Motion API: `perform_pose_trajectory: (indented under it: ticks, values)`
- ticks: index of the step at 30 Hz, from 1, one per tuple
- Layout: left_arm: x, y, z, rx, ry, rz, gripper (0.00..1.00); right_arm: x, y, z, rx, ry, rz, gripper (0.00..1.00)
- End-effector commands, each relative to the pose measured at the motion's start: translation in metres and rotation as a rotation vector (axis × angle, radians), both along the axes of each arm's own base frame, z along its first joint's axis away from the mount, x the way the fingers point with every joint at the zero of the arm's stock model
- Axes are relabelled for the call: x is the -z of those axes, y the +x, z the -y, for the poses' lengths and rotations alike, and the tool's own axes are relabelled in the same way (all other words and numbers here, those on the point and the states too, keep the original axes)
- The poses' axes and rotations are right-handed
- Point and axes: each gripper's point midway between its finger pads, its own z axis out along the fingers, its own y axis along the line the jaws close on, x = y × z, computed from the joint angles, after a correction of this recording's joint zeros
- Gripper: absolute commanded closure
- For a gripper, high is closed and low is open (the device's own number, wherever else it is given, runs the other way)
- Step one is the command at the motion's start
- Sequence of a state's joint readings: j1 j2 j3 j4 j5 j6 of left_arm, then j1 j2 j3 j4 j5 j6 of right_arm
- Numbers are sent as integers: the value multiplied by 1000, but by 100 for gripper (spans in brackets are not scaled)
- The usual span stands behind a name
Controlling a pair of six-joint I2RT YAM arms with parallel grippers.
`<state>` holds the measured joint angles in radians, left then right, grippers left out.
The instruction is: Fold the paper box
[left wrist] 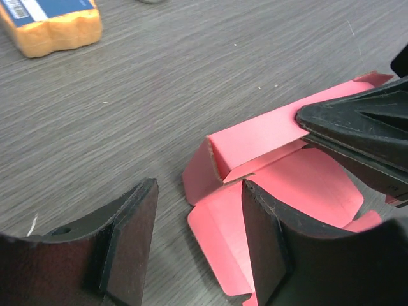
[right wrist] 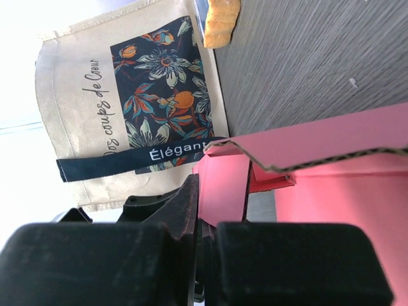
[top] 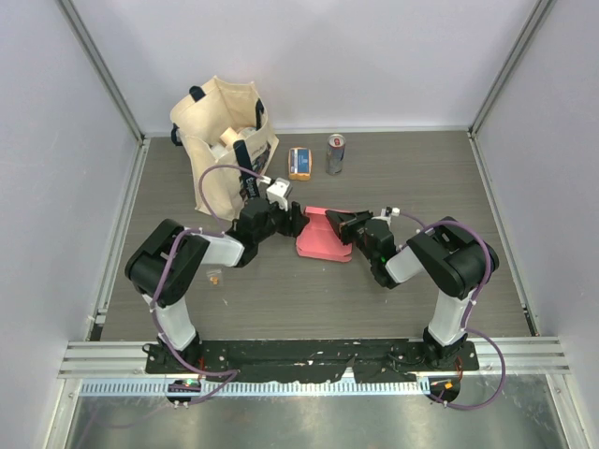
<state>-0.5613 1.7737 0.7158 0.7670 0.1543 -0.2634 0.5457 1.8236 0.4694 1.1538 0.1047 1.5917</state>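
Beyond the fingertips stand a beige cloth tote bag (top: 225,140), an orange-and-blue packet (top: 299,163) and a silver can (top: 335,154). The pinkish-red card paper box (top: 321,236) lies between both inward-reaching arms, with the left gripper (left wrist: 197,194) spread wide over its flap and the right gripper (right wrist: 205,236) pinching its wall.

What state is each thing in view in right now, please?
box, partly folded, end flaps open
left end effector, open, at the box's end flap
right end effector, shut on the box's wall
bag, upright, mouth open
can, upright
packet, lying flat
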Motion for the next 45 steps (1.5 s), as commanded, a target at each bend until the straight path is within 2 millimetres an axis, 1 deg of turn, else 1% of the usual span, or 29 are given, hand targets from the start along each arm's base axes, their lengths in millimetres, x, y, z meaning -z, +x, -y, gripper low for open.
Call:
perform_pose_trajectory:
  ticks: [1, 5, 6, 10, 11, 13, 14, 16, 17, 19, 21, 22, 25, 26, 28, 30, 31, 32, 33, 34, 35, 36, 37, 38, 39, 41, 43, 44, 45]
  values:
    - [-6, 1, 23, 123, -27, 39, 42, 15, -2, 0, -18, -78, -30, 98]
    - [0, 5, 25, 131, -15, 27, 53, 14, 0, 0, -15, -70, -25, 98]
    - [0, 6, 25, 127, -13, 30, 54, 13, 0, -1, -16, -69, -24, 98]
    - [-2, 11, 19, 64, -18, 36, 65, 9, 2, -1, -14, -63, -15, 98]
    - [-1, 16, 14, 16, -13, 37, 68, 10, 1, -2, -16, -62, -17, 98]
    - [-2, 19, 14, -19, -22, 40, 67, 9, 1, -2, -14, -55, -17, 98]
    - [-1, 23, 11, -61, -13, 44, 64, 9, 1, -2, -14, -54, -17, 98]
    - [-2, 22, 16, -83, -2, 60, 62, 8, 1, -3, -12, -37, -20, 98]
    - [1, 26, 10, -132, 22, 69, 64, 7, 1, -2, -9, -31, -20, 98]
    - [2, 24, 14, -155, 34, 71, 68, 5, 1, -3, -11, -24, -16, 98]
    - [5, 27, 10, -212, 42, 71, 75, 5, 1, -4, -10, -29, -17, 98]
    - [4, 29, 9, -232, 42, 70, 80, 3, 1, -5, -13, -25, -14, 98]
    - [6, 34, 5, -310, 54, 53, 86, 3, -1, -8, -14, -19, -18, 98]
    - [5, 33, 8, -315, 51, 49, 88, 4, -1, -9, -17, -18, -20, 98]
    - [7, 35, 2, -385, 81, 50, 93, 5, -2, -10, -13, -7, -26, 98]
    - [12, 32, 4, -406, 102, 42, 95, 4, -2, -11, -13, -2, -26, 98]
    - [12, 34, -2, -453, 115, 46, 97, 4, -2, -11, -9, 2, -26, 98]
    - [13, 31, 1, -467, 124, 41, 99, 5, -2, -11, -8, 5, -31, 98]
    - [16, 32, 0, -488, 157, 19, 100, 4, -3, -12, -9, 10, -32, 98]
    - [18, 33, -7, -541, 190, 19, 100, 5, -2, -11, -1, 16, -36, 98]
    - [21, 29, -6, -561, 224, 16, 100, 2, -2, -12, 1, 35, -33, 98]
    - [25, 27, -10, -598, 259, -11, 100, 4, -3, -12, -2, 36, -35, 98]
    - [33, 27, -21, -664, 314, -19, 100, 4, -3, -12, 1, 39, -40, 98]
    - [43, 20, -29, -682, 383, -48, 100, 6, -4, -11, 6, 38, -44, 98]
    - [42, 22, -30, -711, 402, -47, 100, 5, -4, -11, 11, 46, -50, 98]
    - [55, 16, -45, -780, 471, -63, 100, 9, -7, -11, 13, 50, -63, 98]
    - [57, 16, -50, -820, 477, -62, 100, 7, -8, -12, 14, 66, -67, 98]
    - [55, 18, -48, -824, 456, -49, 100, 7, -8, -12, 14, 66, -67, 98]
    - [59, 15, -50, -809, 463, -46, 100, 7, -8, -12, 16, 65, -70, 98]
